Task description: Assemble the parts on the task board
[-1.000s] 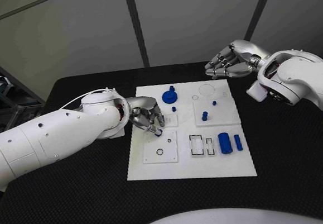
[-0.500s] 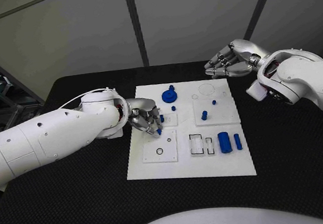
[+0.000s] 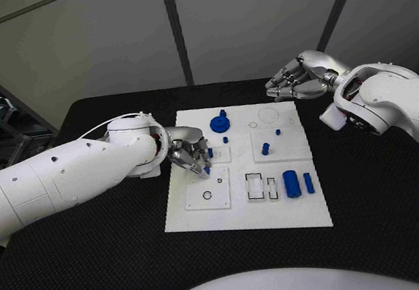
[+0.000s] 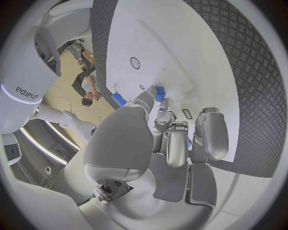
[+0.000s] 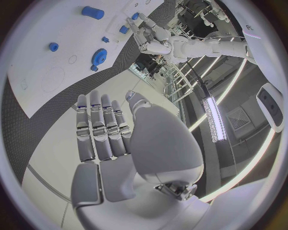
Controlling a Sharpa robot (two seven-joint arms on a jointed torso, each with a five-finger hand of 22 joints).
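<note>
Blue peg [image 3: 205, 167], pinched in my left hand [image 3: 188, 154] above the task board [image 3: 242, 213], just beside its round hole [image 3: 207, 196]. If I lower it tilted it may jam or slip. My right hand [image 3: 296, 79] hovers curled, holding nothing.

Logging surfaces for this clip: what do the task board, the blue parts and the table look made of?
Task board: likely matte white plastic, flat with cut recesses. Blue cylinder and blue gear: probably moulded or printed plastic, evenly coloured, dull. Table: black textured mat, perhaps rubber; its tread pattern shows in the left wrist view.
</note>
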